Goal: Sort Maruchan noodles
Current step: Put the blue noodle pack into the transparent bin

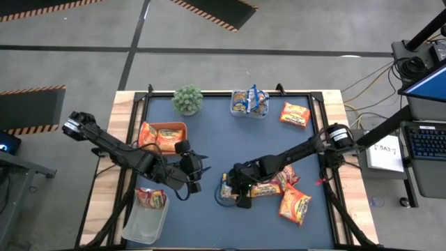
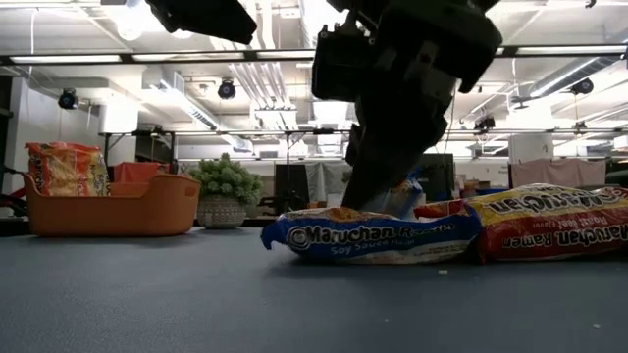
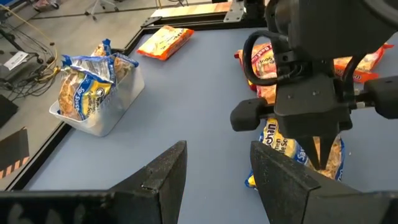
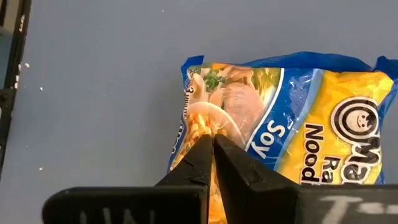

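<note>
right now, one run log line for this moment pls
right gripper shut on blue-and-yellow packet, mid-table | left gripper open, empty, facing it | blue packets in clear tub

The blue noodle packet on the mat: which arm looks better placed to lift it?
The right. Its gripper is already down on the blue noodle packet, jaws pinched shut on the wrapper. The left gripper hangs beside it, jaws open and empty.

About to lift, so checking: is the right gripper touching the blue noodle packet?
Touching. In the right wrist view the right gripper has its fingers pinched shut on the blue noodle packet, with the wrapper caught between the tips.
</note>
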`<state>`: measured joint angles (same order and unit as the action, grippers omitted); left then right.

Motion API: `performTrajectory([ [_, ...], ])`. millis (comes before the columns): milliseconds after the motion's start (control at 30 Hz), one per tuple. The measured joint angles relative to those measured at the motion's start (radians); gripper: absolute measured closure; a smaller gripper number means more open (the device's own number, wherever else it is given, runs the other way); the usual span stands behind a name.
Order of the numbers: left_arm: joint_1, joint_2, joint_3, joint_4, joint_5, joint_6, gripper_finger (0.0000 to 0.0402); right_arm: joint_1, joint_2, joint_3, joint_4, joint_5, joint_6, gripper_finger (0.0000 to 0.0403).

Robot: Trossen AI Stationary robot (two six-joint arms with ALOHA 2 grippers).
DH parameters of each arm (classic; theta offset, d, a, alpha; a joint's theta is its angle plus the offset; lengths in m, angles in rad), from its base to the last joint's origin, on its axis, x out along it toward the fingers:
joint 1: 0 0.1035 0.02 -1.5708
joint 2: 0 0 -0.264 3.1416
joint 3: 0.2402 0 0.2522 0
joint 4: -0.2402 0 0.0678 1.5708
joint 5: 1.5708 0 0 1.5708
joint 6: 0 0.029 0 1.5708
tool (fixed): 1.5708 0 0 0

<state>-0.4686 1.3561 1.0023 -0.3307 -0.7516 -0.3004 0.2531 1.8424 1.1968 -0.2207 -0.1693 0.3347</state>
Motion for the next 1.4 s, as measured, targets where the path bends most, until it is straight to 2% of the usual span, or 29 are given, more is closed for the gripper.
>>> performTrajectory([
  [167, 0.0, 0.004, 0.0, 0.001, 0.0, 0.003, 0.0242, -0.022, 0.019, 0.0, 0.052, 0.033, 0.005, 0.0394],
  [367, 0.0, 0.004, 0.0, 0.001, 0.0, 0.003, 0.0242, -0.1, 0.02, 0.006, 0.071, 0.388, 0.04, 0.0394],
  [433, 0.0, 0.004, -0.001, 0.001, 0.0, 0.003, 0.0242, -0.137, 0.009, 0.007, 0.069, 0.429, 0.045, 0.0394],
  [633, 0.0, 0.031, -0.004, -0.002, 0.001, -0.024, 0.0242, -0.193, -0.063, 0.007, 0.048, 0.351, 0.008, 0.0394],
  [867, 0.004, 0.119, -0.005, 0.001, 0.003, -0.029, 0.0242, -0.193, -0.183, -0.016, -0.153, 0.345, 0.021, 0.0394],
  [967, 0.021, 0.155, -0.005, 0.003, 0.066, -0.026, 0.0251, -0.193, -0.253, -0.081, -0.163, 0.344, 0.046, 0.0394],
  [1067, 0.057, 0.177, -0.005, 0.02, 0.15, -0.014, 0.0269, -0.195, -0.328, -0.169, -0.13, 0.342, 0.07, 0.0394],
  [1200, 0.115, 0.201, -0.005, 0.028, 0.198, 0.04, 0.0304, -0.209, -0.408, -0.279, -0.042, 0.339, 0.133, 0.0394],
  [1400, 0.234, 0.216, -0.012, 0.097, 0.308, 0.189, 0.0356, -0.25, -0.465, -0.379, 0.055, 0.315, 0.187, 0.0394],
])
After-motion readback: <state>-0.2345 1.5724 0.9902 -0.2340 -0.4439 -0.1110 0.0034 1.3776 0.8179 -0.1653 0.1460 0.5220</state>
